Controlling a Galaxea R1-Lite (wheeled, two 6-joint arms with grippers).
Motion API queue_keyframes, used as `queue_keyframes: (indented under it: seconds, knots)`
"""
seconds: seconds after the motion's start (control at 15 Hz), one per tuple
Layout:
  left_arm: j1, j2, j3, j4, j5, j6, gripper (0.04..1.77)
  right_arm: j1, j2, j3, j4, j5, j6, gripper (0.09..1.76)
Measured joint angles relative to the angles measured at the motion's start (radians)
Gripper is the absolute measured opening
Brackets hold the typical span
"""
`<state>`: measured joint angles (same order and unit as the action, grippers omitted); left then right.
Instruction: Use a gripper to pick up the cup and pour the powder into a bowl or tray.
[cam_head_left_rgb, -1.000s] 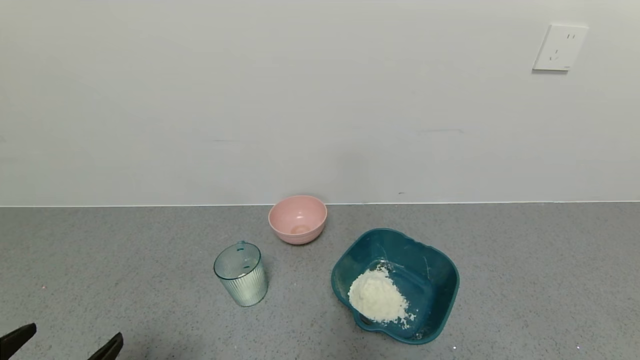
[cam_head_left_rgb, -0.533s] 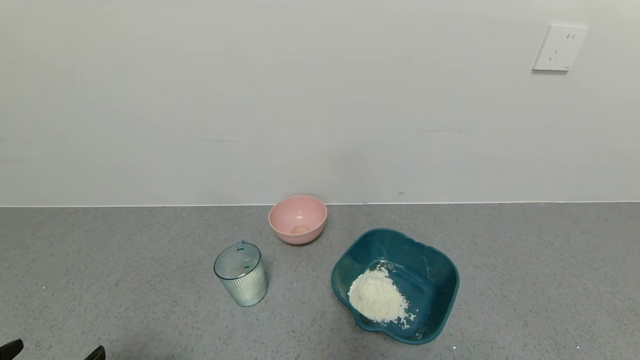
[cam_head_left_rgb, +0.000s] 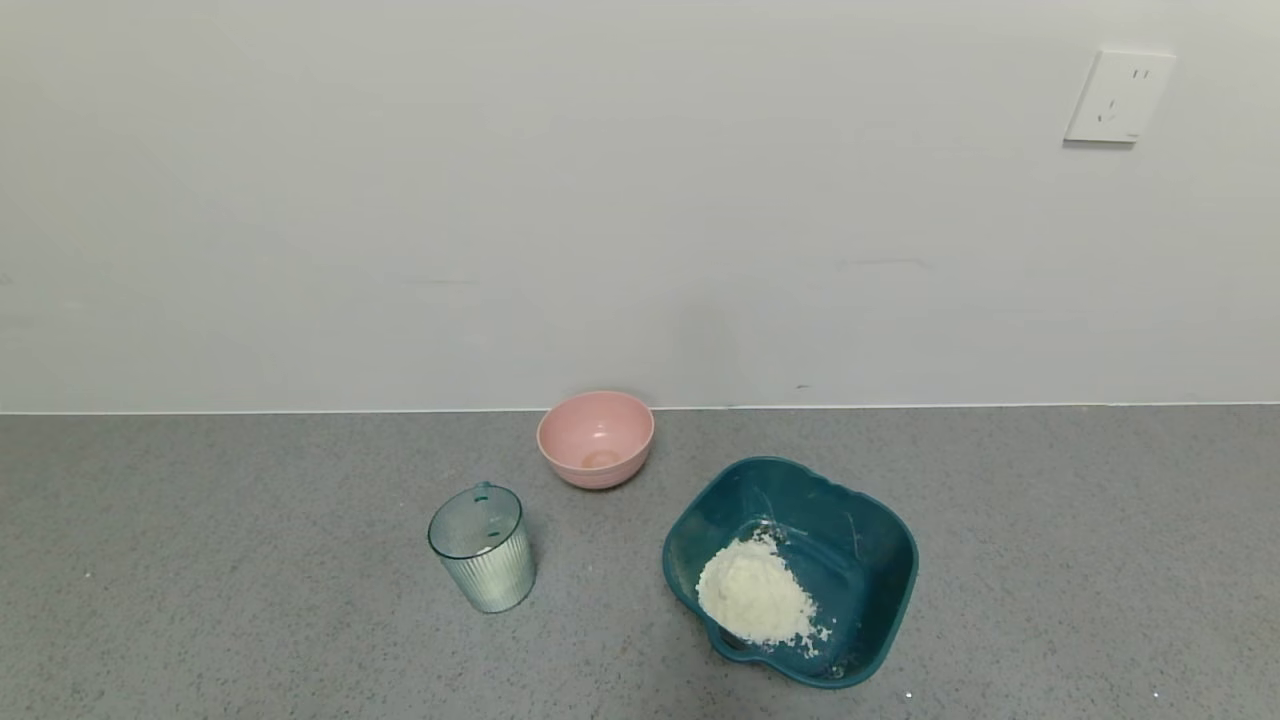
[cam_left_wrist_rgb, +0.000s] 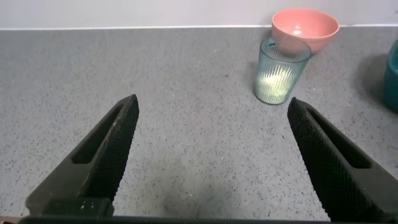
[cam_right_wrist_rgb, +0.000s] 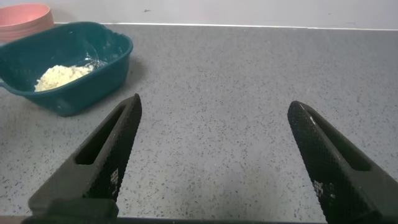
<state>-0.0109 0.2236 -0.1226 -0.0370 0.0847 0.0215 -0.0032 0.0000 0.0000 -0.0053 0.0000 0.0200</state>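
The ribbed pale green cup (cam_head_left_rgb: 483, 549) stands upright on the grey counter, left of centre; it also shows in the left wrist view (cam_left_wrist_rgb: 278, 70) with pale powder low inside. The dark teal basin (cam_head_left_rgb: 850, 520) sits to its right with a heap of white powder (cam_head_left_rgb: 752, 595) in it; it also shows in the right wrist view (cam_right_wrist_rgb: 99, 68). My left gripper (cam_left_wrist_rgb: 212, 107) is open and empty, high over bare counter, well short of the cup. My right gripper (cam_right_wrist_rgb: 214, 106) is open and empty over bare counter beside the basin. Neither gripper shows in the head view.
A small pink bowl (cam_head_left_rgb: 596, 437) stands near the wall behind the cup and also shows in the left wrist view (cam_left_wrist_rgb: 305, 28). A white wall (cam_head_left_rgb: 640, 200) rises at the counter's back edge, with a socket (cam_head_left_rgb: 1119, 96) at upper right.
The left gripper's fingers, seen at the head view's lower left corner a second ago, have slid down out of that view. Cup, basin and pink bowl have not moved.
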Motion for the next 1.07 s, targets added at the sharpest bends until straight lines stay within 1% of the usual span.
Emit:
queue_keyframes:
  seconds: [0.13, 0.27, 0.53, 0.6, 0.67, 0.8, 0.93, 1.07]
  knots:
    - [0.008, -0.09, 0.011, 0.022, -0.038, 0.001, 1.72, 0.0, 0.0, 0.0, 0.0, 0.0, 0.0, 1.71]
    - [0.01, -0.161, 0.034, 0.01, -0.058, 0.001, 1.72, 0.0, 0.0, 0.0, 0.0, 0.0, 0.0, 1.71]
    - [0.012, -0.215, 0.089, -0.142, -0.064, 0.008, 1.72, 0.0, 0.0, 0.0, 0.0, 0.0, 0.0, 1.71]
    - [0.012, -0.219, 0.103, -0.153, -0.065, 0.027, 1.72, 0.0, 0.0, 0.0, 0.0, 0.0, 0.0, 1.71]
    - [0.012, -0.221, 0.113, -0.141, -0.072, 0.045, 1.72, 0.0, 0.0, 0.0, 0.0, 0.0, 0.0, 1.71]
    - [0.012, -0.223, 0.119, -0.118, -0.109, 0.056, 1.72, 0.0, 0.0, 0.0, 0.0, 0.0, 0.0, 1.71]
    - [0.012, -0.224, 0.121, -0.014, -0.129, 0.071, 1.72, 0.0, 0.0, 0.0, 0.0, 0.0, 0.0, 1.71]
    - [0.012, -0.224, 0.121, 0.047, -0.126, 0.076, 1.72, 0.0, 0.0, 0.0, 0.0, 0.0, 0.0, 1.71]
